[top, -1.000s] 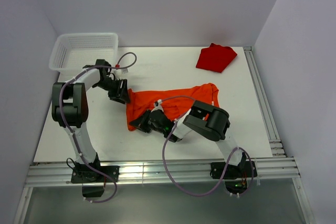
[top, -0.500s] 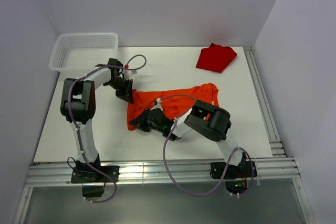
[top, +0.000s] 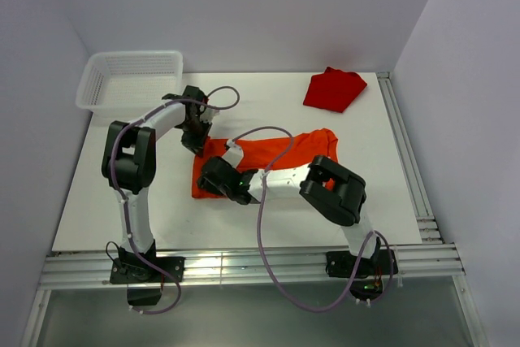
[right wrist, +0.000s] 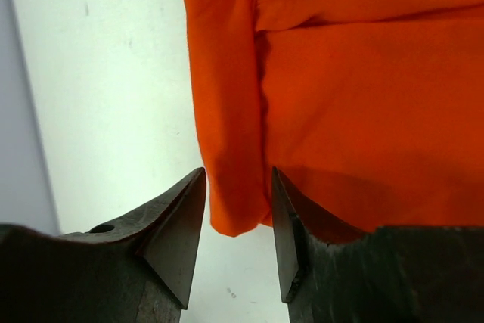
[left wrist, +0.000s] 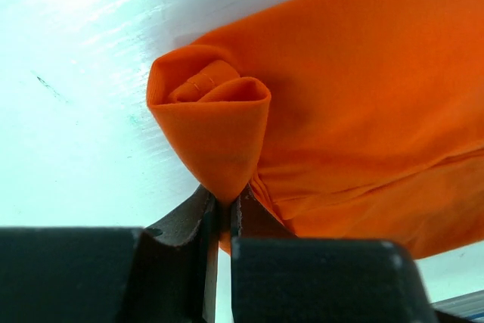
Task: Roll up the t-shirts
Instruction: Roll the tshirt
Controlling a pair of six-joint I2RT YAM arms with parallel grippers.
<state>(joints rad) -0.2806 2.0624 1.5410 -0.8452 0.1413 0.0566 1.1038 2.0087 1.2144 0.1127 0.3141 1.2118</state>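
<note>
Left end effector (left wrist: 224, 206) had clamped shut on a pinch of the orange t-shirt (left wrist: 363, 96) — in its wrist view the hem curled above the tips into a small, loose scroll. A second before, it had hung by the cloth's left edge with the elbow swung wide; since then it had lowered a little and closed on the shirt's far left corner. The right end effector (right wrist: 238, 202) had slid left as well and stood with its fingers apart, straddling the near stretch of the same turned-over edge without squeezing it. To my eye the roll had only just begun: the left end had been doubled over, while the rest of the shirt lay flat across the middle of the counter (top: 268, 103), running off to the right.

Well apart, by the far right corner, a red t-shirt (top: 333, 89) sat in a crumpled heap — not rolled, as far as I could judge. A white basket (top: 134, 54) stood at the far left corner. What I'd have worried about was the right forearm (top: 280, 182) lying along the shirt's near side, and its purple cable (top: 264, 128) looping over the cloth, both in the path of a roll going rightward.
</note>
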